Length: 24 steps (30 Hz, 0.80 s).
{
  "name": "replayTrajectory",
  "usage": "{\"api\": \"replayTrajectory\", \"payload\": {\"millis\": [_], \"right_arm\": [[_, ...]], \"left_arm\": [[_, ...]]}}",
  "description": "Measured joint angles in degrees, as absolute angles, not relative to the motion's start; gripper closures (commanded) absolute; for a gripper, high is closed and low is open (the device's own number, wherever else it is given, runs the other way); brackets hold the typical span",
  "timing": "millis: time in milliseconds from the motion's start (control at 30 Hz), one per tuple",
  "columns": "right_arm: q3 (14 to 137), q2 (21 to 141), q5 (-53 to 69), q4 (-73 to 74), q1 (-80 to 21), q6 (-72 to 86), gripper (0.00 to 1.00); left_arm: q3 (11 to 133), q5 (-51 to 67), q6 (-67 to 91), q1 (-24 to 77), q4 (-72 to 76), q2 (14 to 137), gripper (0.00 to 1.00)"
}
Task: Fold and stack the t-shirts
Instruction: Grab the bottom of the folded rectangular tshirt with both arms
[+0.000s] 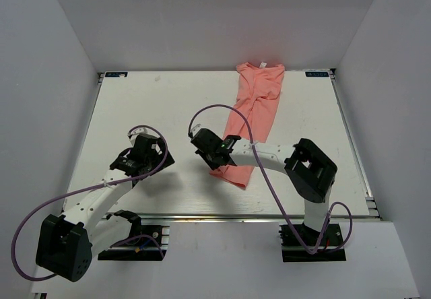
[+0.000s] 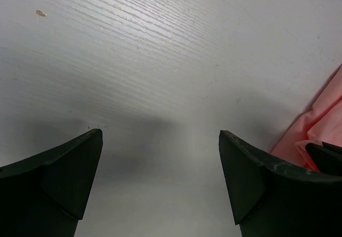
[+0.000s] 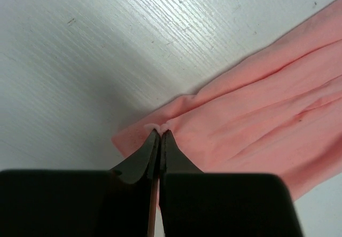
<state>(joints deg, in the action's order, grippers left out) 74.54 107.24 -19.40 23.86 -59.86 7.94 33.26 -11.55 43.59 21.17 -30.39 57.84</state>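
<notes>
I judge the folding barely begun: the t-shirt (image 1: 254, 107) lies bunched lengthwise on the counter (image 1: 148, 104), running from the far edge toward the middle. My right gripper (image 3: 160, 133) is pinched tight on its near edge; my left gripper (image 2: 159, 135) gapes wide, holding nothing.

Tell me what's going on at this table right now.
Two robot arms are working on one salmon t-shirt. The right end effector is pinched shut on an edge at the shirt's near end. The left end effector hangs open over the white table beside the cloth, holding nothing. The shirt lies bunched in a long strip running toward the far edge, not yet folded.
</notes>
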Motion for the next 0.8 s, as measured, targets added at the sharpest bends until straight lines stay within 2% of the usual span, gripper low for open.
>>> {"api": "replayTrajectory", "payload": {"millis": [133,367,800], "right_arm": [[73.8,106.6,-17.8,22.6,-59.8,11.0,1.00],[68.2,99.4,-14.6,11.6,-59.7,14.5,1.00],[64.4,96.5,-17.3,-2.2,-59.6,17.1,1.00]], "left_arm": [[33.3,-11.5,43.6,21.2,-30.4,57.8,0.00],[32.6,-11.0,43.5,21.2,-29.9,57.9,0.00],[32.6,-8.0,43.2,21.2,-27.8,60.7,0.00]]}}
